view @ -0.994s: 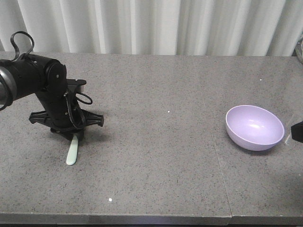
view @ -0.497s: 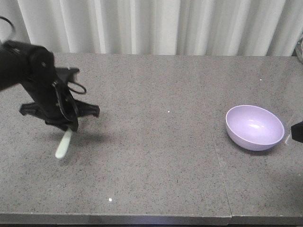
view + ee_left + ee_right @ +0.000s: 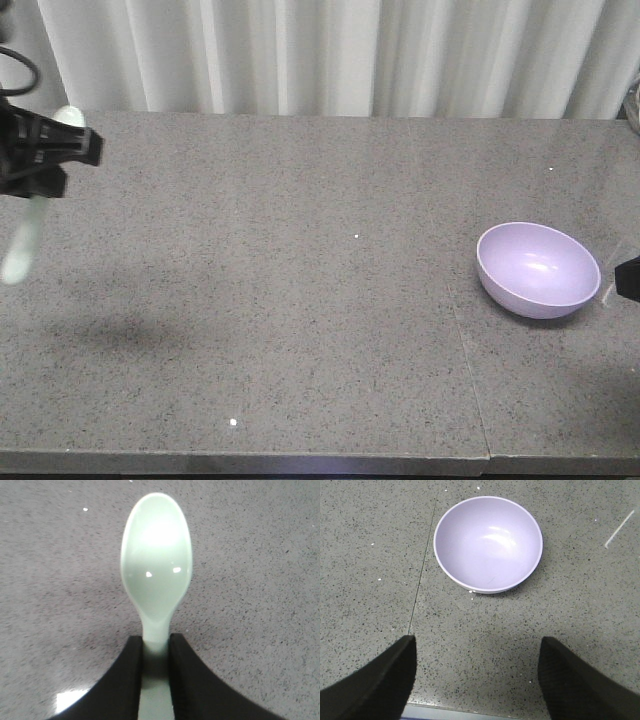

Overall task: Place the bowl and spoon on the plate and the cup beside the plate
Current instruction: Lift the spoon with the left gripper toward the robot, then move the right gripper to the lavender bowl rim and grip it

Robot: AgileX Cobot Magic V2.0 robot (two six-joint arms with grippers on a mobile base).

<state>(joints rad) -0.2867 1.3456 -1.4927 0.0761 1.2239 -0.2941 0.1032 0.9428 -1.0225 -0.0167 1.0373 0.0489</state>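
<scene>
At the table's (image 3: 300, 250) 9 o'clock edge, the left gripper (image 3: 156, 645) is pinching the spoon (image 3: 156, 565) by its flat handle. Its jaws are closed tight, and the glossy oval head is pointing to 12 o'clock, off the speckled stone. The smooth, deep lilac bowl (image 3: 488, 542) is sitting empty at 12 o'clock from the wide-open, empty right gripper (image 3: 477, 680), which is the nearer arm. The plate and cup are not showing.

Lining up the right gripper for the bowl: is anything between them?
Nothing visible. In the right wrist view only bare countertop lies between the open right gripper and the bowl, which sits upright and empty.
</scene>
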